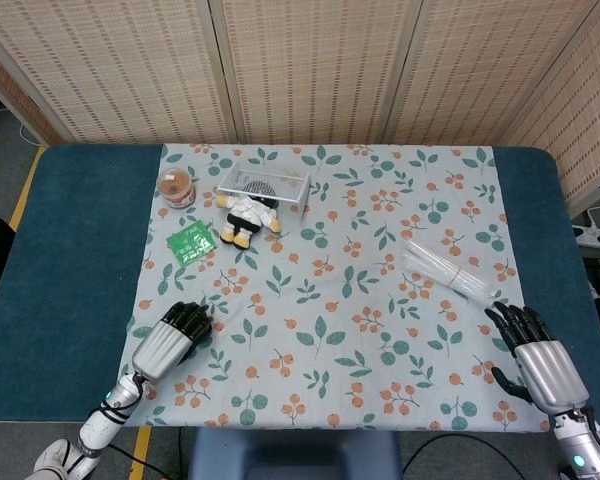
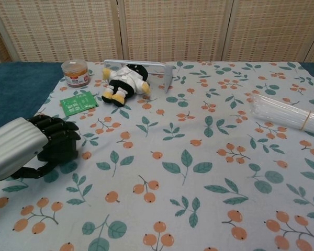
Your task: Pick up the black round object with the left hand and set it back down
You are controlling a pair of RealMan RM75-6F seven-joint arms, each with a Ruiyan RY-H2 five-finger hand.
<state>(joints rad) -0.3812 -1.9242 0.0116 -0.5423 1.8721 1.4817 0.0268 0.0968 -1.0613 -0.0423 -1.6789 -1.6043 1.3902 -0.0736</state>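
Observation:
My left hand (image 1: 170, 338) (image 2: 29, 149) lies low over the near left part of the flowered cloth (image 1: 330, 290), its fingers curled around a black round object (image 2: 61, 150). Only a dark rounded edge of that object shows under the fingers in the chest view; in the head view the hand hides it. Whether it touches the cloth I cannot tell. My right hand (image 1: 535, 358) rests at the near right of the table, fingers spread and holding nothing; it appears only in the head view.
At the back left stand an orange-lidded jar (image 1: 177, 187), a green packet (image 1: 190, 241), a plush doll (image 1: 248, 217) and a metal rack (image 1: 265, 183). A bundle of clear straws (image 1: 448, 272) lies at the right. The blue table (image 1: 80, 250) borders the cloth.

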